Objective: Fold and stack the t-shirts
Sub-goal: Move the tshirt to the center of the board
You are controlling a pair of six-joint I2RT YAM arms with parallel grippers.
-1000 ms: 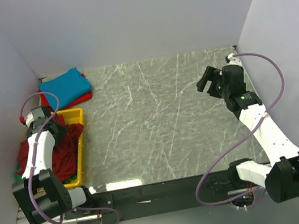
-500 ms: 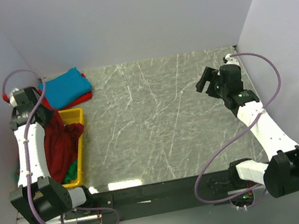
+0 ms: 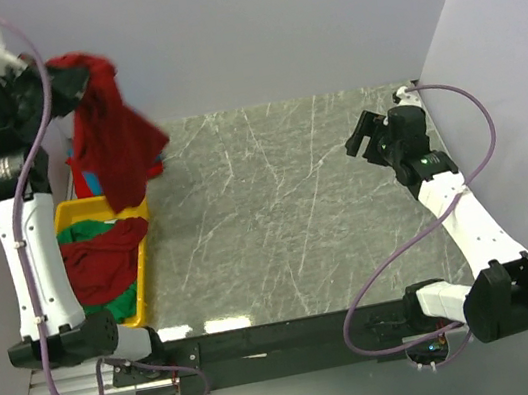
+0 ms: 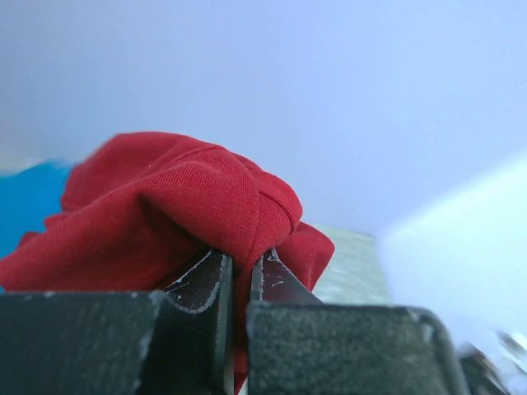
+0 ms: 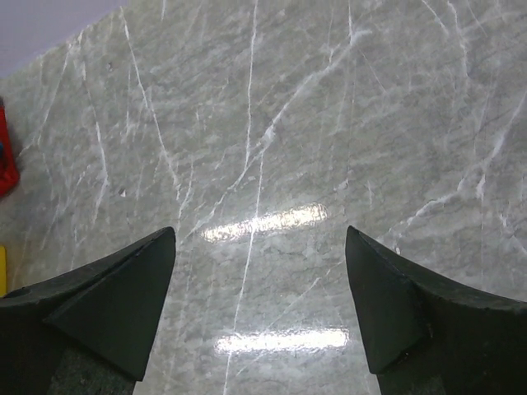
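Observation:
My left gripper (image 3: pixel 72 82) is raised high at the back left and is shut on a dark red t-shirt (image 3: pixel 111 132), which hangs from it over the tray's far end. In the left wrist view the red cloth (image 4: pixel 173 206) is pinched between the jaws of the left gripper (image 4: pixel 240 267). More dark red (image 3: pixel 98 266) and green (image 3: pixel 120 305) shirts lie bunched in the yellow tray (image 3: pixel 144 268). A turquoise blue shirt (image 3: pixel 84 182) is mostly hidden behind the hanging one. My right gripper (image 3: pixel 364 143) is open and empty above the table at the right; it also shows in the right wrist view (image 5: pixel 260 247).
The marble table top (image 3: pixel 285 204) spreads between the arms. White walls (image 3: pixel 246 28) close in the back and both sides. The tray stands at the left edge, beside the left arm.
My left gripper rose steeply from the tray to high at the back left, pulling the dark red t-shirt up and out of the pile. The right arm barely moved.

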